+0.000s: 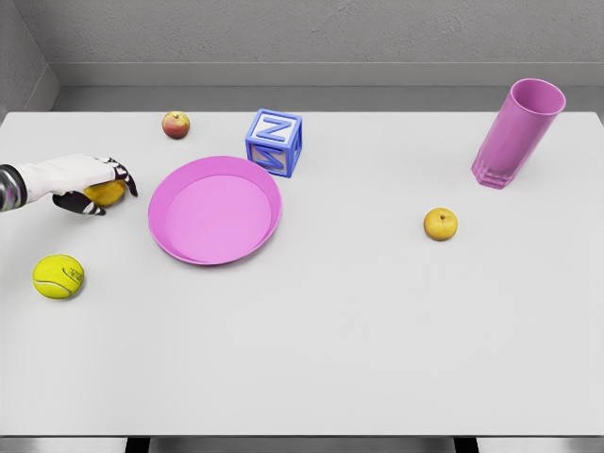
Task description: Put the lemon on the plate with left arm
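On the desk (330,359) we saw a tennis ball (58,276), a red apple (176,125), a blue letter block (275,142), a yellow apple (441,224) and a purple cup (517,134).

Bright, even, diffuse light from overhead fills the render; the white bench (359,340) is nearly washed out yet free of glare. Shadows are faint and soft, hugging each object's base. Focus is sharp throughout, with slight softness and no edge distortion
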Tool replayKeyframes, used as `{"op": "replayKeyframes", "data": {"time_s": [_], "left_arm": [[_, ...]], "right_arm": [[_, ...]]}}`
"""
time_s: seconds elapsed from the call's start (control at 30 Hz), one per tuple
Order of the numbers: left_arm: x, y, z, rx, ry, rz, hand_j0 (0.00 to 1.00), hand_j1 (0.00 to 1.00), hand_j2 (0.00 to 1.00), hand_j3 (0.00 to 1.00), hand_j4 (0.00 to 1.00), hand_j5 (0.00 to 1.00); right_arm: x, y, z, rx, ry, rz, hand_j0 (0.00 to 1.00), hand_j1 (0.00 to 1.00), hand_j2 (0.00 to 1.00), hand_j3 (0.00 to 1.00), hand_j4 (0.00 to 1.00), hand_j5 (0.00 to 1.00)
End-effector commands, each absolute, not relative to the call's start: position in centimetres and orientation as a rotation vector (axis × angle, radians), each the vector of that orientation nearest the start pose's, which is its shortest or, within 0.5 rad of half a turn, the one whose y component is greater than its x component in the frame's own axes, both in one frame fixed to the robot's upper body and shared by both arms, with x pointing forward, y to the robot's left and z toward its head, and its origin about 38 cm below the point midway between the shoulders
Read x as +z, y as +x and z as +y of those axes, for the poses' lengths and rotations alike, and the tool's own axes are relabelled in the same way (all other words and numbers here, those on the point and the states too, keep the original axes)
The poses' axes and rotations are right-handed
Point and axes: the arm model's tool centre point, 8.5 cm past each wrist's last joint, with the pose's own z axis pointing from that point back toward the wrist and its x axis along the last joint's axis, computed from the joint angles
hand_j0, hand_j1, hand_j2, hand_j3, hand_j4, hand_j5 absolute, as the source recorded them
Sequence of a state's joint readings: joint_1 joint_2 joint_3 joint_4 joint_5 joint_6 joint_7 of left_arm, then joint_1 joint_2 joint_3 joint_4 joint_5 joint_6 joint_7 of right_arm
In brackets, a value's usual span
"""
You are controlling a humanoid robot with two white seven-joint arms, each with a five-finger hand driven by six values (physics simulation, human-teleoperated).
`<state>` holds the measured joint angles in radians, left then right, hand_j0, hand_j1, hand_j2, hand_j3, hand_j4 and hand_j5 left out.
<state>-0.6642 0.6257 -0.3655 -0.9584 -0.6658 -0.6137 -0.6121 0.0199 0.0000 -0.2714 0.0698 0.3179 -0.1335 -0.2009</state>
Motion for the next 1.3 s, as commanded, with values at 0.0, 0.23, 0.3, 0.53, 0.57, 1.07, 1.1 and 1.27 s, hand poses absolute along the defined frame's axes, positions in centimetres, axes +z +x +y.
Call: {"op": "replayKeyframes", "data": {"time_s": [0.0, 0.23, 0.3, 0.53, 0.57, 1.07, 1.1, 1.27], "left_arm": [[15.5, 48.5, 38.8, -1.818, 0.501, -1.085, 0.57, 0.57, 0.57, 0.57, 0.57, 0.57], [16.8, 49.0, 39.0, -1.802, 0.523, -1.114, 0.58, 0.58, 0.58, 0.58, 0.58, 0.58], [17.5, 49.2, 38.8, -1.79, 0.521, -1.145, 0.58, 0.58, 0.58, 0.58, 0.58, 0.58], [20.0, 49.3, 36.9, -1.809, 0.542, -1.255, 0.58, 0.58, 0.58, 0.58, 0.58, 0.58], [20.5, 49.2, 36.3, -1.822, 0.545, -1.275, 0.58, 0.58, 0.58, 0.58, 0.58, 0.58], [18.8, 47.0, 24.1, -2.079, 0.369, -1.43, 0.58, 0.58, 0.58, 0.58, 0.58, 0.58], [18.7, 46.9, 23.9, -2.085, 0.366, -1.429, 0.59, 0.59, 0.59, 0.59, 0.59, 0.59], [19.5, 47.2, 24.3, -2.065, 0.382, -1.446, 1.0, 1.0, 1.0, 1.0, 1.0, 1.0]], "right_arm": [[-25.7, -2.1, -28.1, 0.042, -0.265, -0.05, 1.0, 1.0, 1.0, 1.0, 1.0, 1.0], [-25.7, -2.1, -28.1, 0.042, -0.265, -0.05, 1.0, 1.0, 1.0, 1.0, 1.0, 1.0], [-25.7, -2.1, -28.1, 0.042, -0.265, -0.05, 1.0, 1.0, 1.0, 1.0, 1.0, 1.0], [-25.7, -2.2, -28.1, 0.04, -0.264, -0.048, 1.0, 1.0, 1.0, 1.0, 1.0, 1.0], [-25.7, -2.1, -28.1, 0.042, -0.265, -0.05, 1.0, 1.0, 1.0, 1.0, 1.0, 1.0], [-25.7, -2.1, -28.1, 0.04, -0.265, -0.05, 1.0, 1.0, 1.0, 1.0, 1.0, 1.0], [-25.7, -2.2, -28.1, 0.042, -0.264, -0.049, 1.0, 1.0, 1.0, 1.0, 1.0, 1.0], [-25.7, -2.1, -28.1, 0.042, -0.265, -0.05, 1.0, 1.0, 1.0, 1.0, 1.0, 1.0]]}}
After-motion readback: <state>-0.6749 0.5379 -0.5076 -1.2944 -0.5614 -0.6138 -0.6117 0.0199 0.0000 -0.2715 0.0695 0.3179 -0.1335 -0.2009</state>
